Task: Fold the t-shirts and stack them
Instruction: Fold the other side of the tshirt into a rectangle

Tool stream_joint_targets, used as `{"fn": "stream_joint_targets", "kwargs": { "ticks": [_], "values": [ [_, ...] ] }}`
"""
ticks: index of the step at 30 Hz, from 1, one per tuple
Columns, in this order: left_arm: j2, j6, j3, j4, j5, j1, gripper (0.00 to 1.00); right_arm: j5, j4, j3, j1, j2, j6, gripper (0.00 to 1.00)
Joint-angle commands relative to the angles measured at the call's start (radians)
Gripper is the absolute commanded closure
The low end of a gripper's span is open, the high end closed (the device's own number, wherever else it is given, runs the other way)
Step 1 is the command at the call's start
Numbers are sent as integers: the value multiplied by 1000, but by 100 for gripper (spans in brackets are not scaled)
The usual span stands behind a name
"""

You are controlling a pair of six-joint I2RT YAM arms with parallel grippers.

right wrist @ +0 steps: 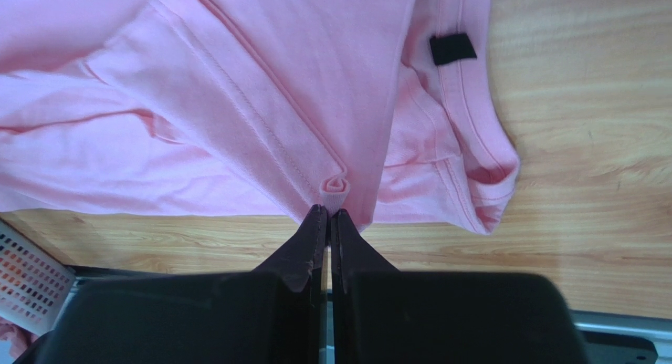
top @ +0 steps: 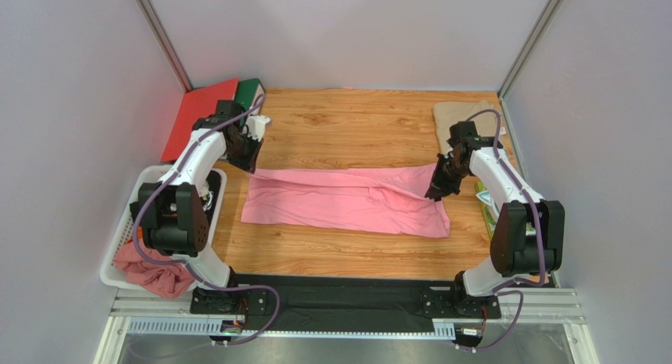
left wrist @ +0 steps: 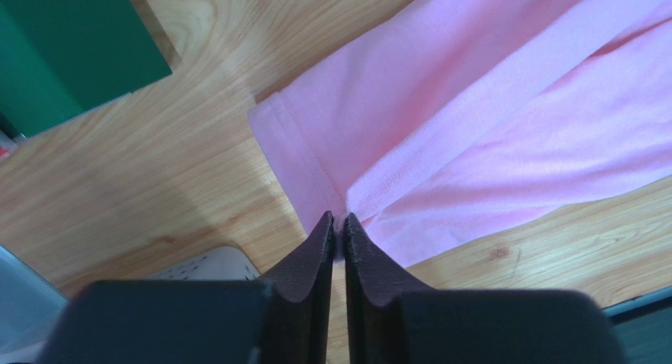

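Pink t-shirt (top: 347, 200) lies stretched crosswise on the wooden table (top: 347, 120), far edge pulled taut. Left gripper (left wrist: 337, 221) is clamped on its left hem corner. Right gripper (right wrist: 329, 214) pinches a curled bit of cloth at its right end, near the dark neck label (right wrist: 452, 49). Khaki-beige t-shirt (top: 453, 116) lies beyond the pink t-shirt's right end, apart. White basket (top: 126, 230) sits off its left end.

Bright even light, soft shadows, sharp

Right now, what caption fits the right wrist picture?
Right claw pinches the pink t-shirt over the wooden table.
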Motion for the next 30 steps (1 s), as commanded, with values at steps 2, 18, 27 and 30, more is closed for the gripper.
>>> {"fn": "stream_joint_targets", "kwargs": {
  "ticks": [2,18,27,30],
  "values": [
    [-47,29,-43,20,9,2,73,9,33,-90,28,4,51,96],
    [-30,-60,59,-11,69,1,28,48,-1,151,41,36,112,64],
    [226,-140,277,-39,111,-36,35,-83,11,497,173,413,89,68],
    [244,-138,245,-13,106,-39,37,-75,-3,536,213,467,82,66]
  ]
}}
